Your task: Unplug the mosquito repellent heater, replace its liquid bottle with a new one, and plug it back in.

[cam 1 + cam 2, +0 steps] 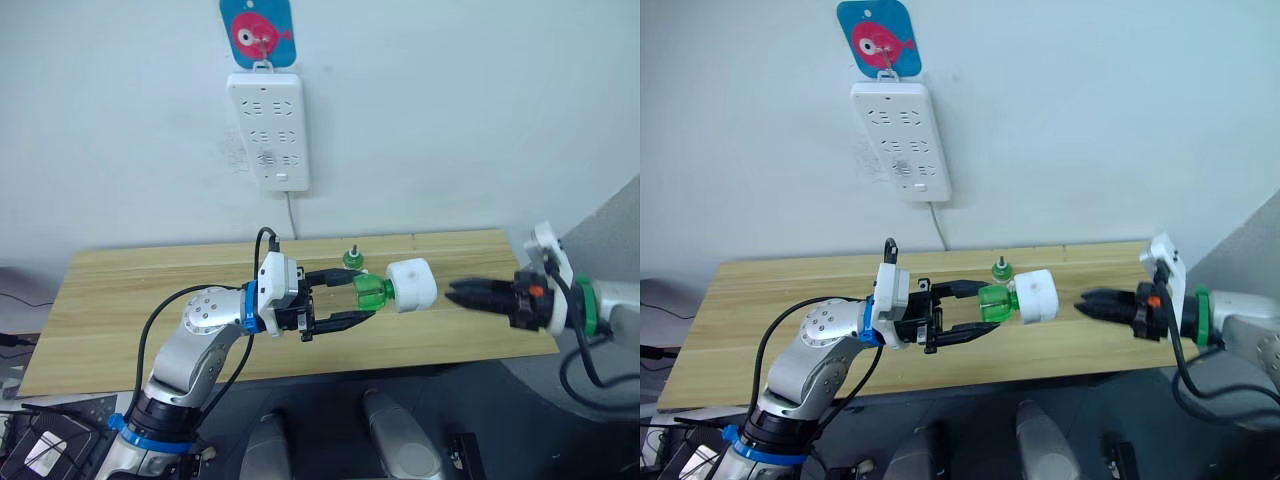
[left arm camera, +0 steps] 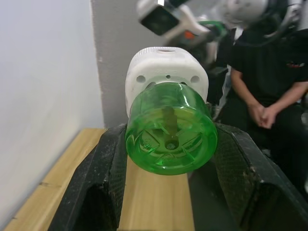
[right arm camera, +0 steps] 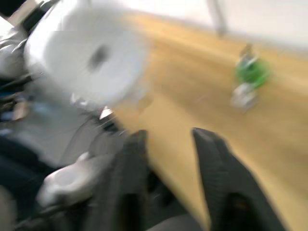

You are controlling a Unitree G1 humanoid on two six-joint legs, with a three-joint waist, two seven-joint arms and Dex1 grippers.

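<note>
— Pale wood, that long plank table (image 1: 140, 300); what is behind it?

— A plain white wall. A long white multi-socket power strip (image 1: 268, 130) hangs on it under a blue card with a pink fish (image 1: 257, 33), and its thin white cord (image 1: 292, 215) drops to the table's back edge. To the right, a grey surface rises beyond the table's right end.

— Where is the small white rounded plastic mosquito repellent heater (image 1: 411, 284)?

— In the air over the middle of the table, toward the front edge, not plugged in. A clear green plastic liquid bottle (image 1: 370, 293) is still fitted into it, and the left gripper (image 1: 352, 296) has its two black fingers closed against the bottle's sides. In the left wrist view the bottle's round base (image 2: 170, 130) sits between the pads with the heater's white body (image 2: 166, 67) behind it.

— And the right gripper (image 1: 452, 294)?

— It is level with the heater, just beside it on the right-hand side, not touching. Its fingers stand a little apart in the right wrist view and hold nothing.

— Anything else on the table?

— A second small green bottle (image 1: 352, 259) stands upright near the back edge, just behind the held one.

— Anyone nearby?

— In the left wrist view, a seated person in dark clothes (image 2: 269, 91), hands clasped, beyond the heater.
</note>
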